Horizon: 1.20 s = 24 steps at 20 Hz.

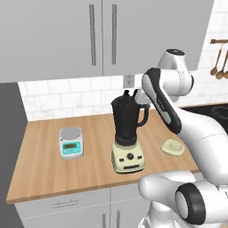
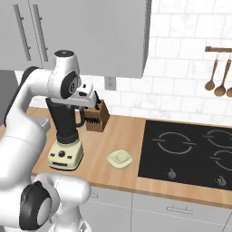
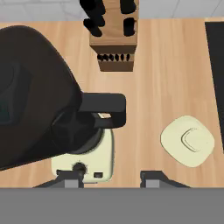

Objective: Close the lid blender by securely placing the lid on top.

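Note:
The blender (image 1: 128,133) stands mid-counter, its dark jar on a cream base with black knobs, and the jar's mouth has nothing on it. The pale cream-green lid (image 1: 173,146) lies flat on the wood to its right, knob up. In the right base view the blender (image 2: 66,136) is on the left and the lid (image 2: 120,158) lies beside it. My gripper (image 3: 111,178) hangs open and empty high above the counter, beside the jar's handle. Looking down from the hand, the jar (image 3: 39,96) is on the left and the lid (image 3: 188,141) at lower right.
A wooden knife block (image 2: 96,118) stands against the wall behind the blender. A teal-and-silver scale (image 1: 71,142) sits to the blender's left. A black cooktop (image 2: 190,149) is to the right of the lid, with spoons (image 2: 217,77) hanging above. Cabinets (image 1: 102,35) overhang the counter.

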Tool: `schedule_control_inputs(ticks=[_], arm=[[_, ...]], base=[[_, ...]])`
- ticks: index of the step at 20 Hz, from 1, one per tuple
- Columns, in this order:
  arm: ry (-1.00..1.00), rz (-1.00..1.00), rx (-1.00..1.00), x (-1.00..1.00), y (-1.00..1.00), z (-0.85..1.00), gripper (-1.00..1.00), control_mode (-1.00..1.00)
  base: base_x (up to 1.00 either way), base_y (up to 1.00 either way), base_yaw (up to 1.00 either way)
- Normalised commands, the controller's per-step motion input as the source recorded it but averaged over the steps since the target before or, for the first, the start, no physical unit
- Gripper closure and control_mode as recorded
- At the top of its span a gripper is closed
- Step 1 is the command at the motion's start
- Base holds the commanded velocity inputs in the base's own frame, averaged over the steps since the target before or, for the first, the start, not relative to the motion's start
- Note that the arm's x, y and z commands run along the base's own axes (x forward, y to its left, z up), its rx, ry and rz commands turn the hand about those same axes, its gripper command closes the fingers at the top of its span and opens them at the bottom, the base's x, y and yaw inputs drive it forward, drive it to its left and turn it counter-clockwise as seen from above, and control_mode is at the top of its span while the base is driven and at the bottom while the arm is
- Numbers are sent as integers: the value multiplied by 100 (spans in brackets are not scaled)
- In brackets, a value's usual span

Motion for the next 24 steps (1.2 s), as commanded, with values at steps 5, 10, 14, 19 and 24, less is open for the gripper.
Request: schedule_control_inputs(ticks=[5, 10, 14, 19, 24], arm=[[0, -6, -4, -18, -17, -10, -100, -100], [11, -32, 2, -50, -67, -62, -100, -100], [16, -12, 2, -9, -100, -80, -100, -100], [18, -4, 5, 9, -100, -76, -100, -100], [21, 0, 7, 45, -89, -71, -100, -100]], base=[[0, 0, 0], [0, 0, 0], [0, 0, 0], [0, 0, 0], [0, 0, 0]])
